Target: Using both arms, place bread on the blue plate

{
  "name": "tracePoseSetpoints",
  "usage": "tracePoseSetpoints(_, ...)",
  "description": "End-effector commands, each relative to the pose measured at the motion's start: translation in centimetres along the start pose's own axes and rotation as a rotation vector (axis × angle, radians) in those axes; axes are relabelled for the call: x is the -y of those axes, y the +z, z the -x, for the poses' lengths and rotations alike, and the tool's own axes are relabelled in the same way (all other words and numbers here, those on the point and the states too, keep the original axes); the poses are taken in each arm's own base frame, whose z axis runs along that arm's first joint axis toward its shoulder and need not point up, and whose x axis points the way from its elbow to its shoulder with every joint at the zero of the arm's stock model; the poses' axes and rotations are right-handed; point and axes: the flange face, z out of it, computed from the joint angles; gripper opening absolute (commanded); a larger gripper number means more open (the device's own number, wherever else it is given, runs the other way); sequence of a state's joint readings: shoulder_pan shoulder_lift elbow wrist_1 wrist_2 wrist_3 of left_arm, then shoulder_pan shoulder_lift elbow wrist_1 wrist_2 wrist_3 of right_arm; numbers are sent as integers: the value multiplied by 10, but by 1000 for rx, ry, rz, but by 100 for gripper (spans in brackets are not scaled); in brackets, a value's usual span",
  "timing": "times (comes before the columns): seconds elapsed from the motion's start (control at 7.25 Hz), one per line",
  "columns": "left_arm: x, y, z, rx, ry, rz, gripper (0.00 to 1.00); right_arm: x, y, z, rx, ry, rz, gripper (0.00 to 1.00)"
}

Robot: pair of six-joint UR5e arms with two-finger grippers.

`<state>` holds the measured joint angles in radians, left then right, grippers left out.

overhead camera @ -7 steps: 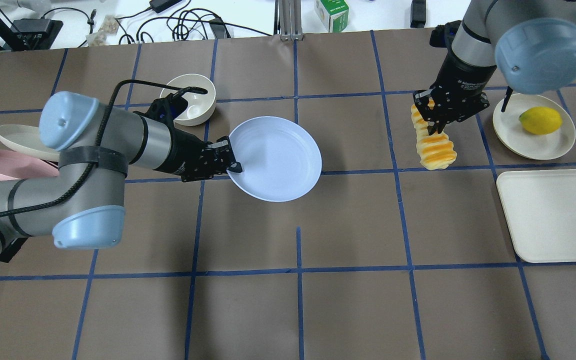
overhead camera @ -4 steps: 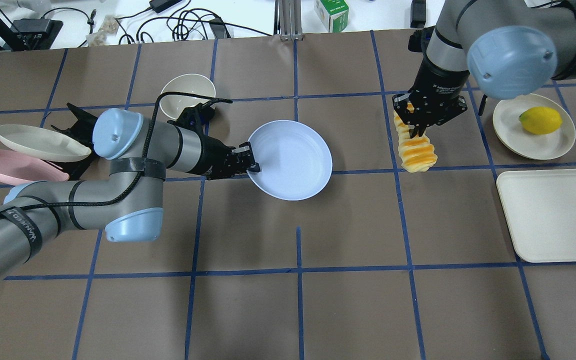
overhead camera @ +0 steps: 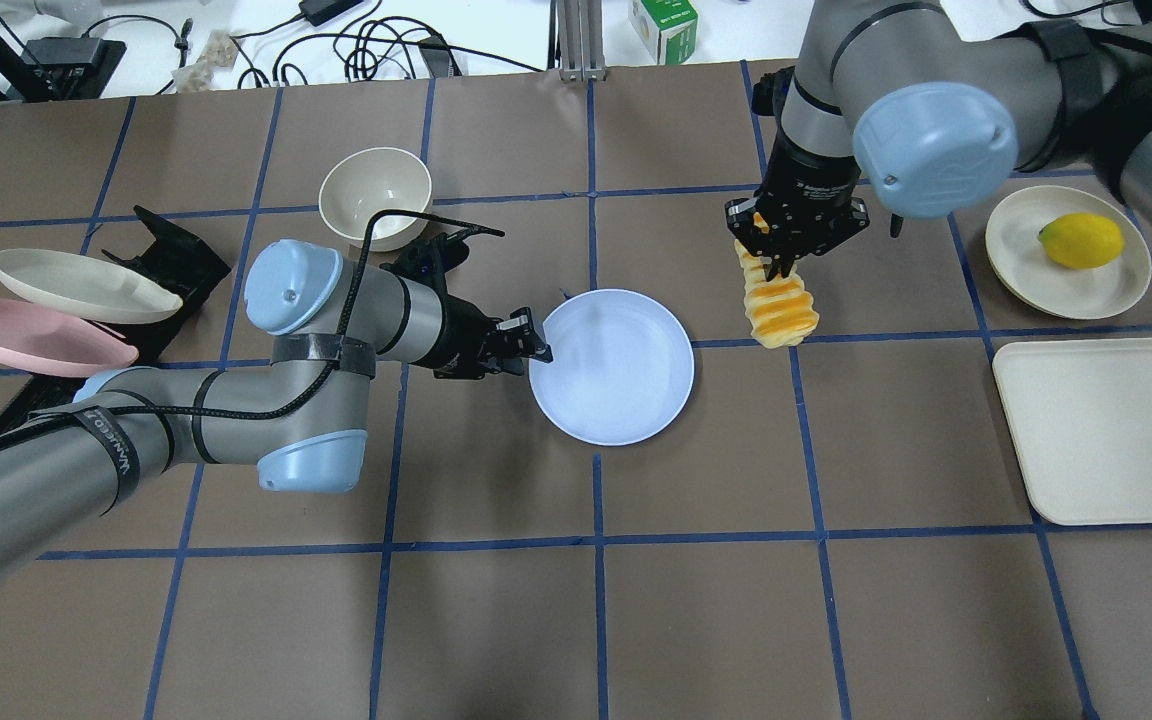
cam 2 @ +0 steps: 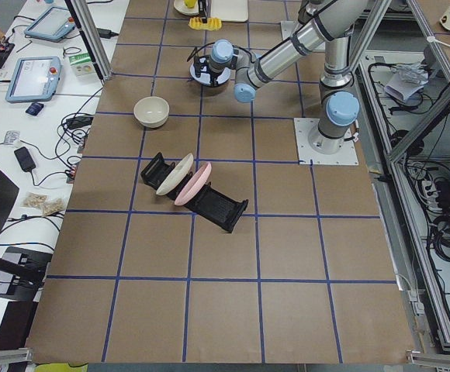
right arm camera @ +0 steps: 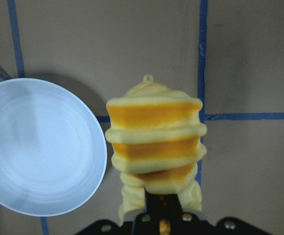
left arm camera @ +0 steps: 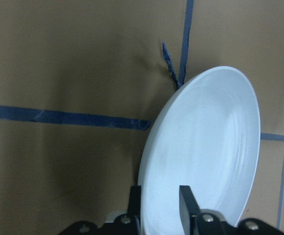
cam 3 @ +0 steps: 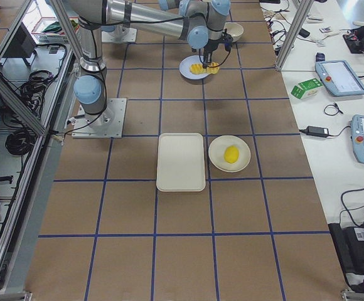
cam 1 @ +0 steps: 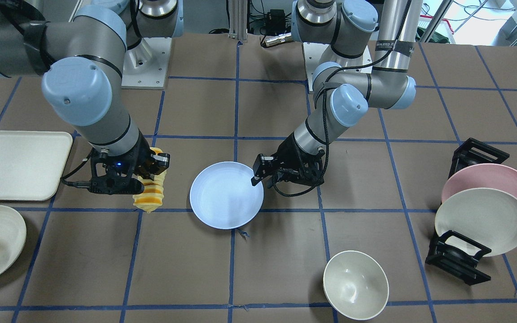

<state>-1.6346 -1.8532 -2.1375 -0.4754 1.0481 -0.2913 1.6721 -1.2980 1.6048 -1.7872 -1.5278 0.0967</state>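
1. Lavender-blue and matte, the blue plate (overhead camera: 616,365) is near the middle of the bench. Your left gripper (overhead camera: 538,350) is opening around its rim on the side toward the bench's left end, with one finger over the inside and one under the rim.
2. Your right gripper (overhead camera: 784,262) is clamped on the middle of the bread (overhead camera: 784,312), and the loaf is held roughly level below it, orange ridges showing.
3. You will see the bread near the plate's rim on the side toward the right end, a little nearer the far edge, and not over the plate.
4. Toward the far edge, left of centre, stands a cream bowl (overhead camera: 376,200).
5. At the left end a black rack (overhead camera: 176,265) holds a cream plate (overhead camera: 76,285) and a pink plate (overhead camera: 26,335).
6. At the right end lie a cream tray (overhead camera: 1106,430) and a white dish (overhead camera: 1056,275) carrying a yellow fruit (overhead camera: 1081,240).
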Motion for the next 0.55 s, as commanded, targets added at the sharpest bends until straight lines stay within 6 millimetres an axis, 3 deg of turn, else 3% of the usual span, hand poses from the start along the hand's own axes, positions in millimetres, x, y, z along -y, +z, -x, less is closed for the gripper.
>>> tracePoseSetpoints(0.0, 37, -50, 6, 1, -9, -109, 100, -1, 27, 50, -3, -73, -9, 0)
tracePoseSetpoints(0.28, 41, -94, -5, 89, -80, -20, 100, 1, 55, 90, 51, 20, -20, 0)
tracePoseSetpoints(0.41, 51, -133, -18, 215, -61, -16, 100, 2, 67, 103, 78, 55, -27, 0)
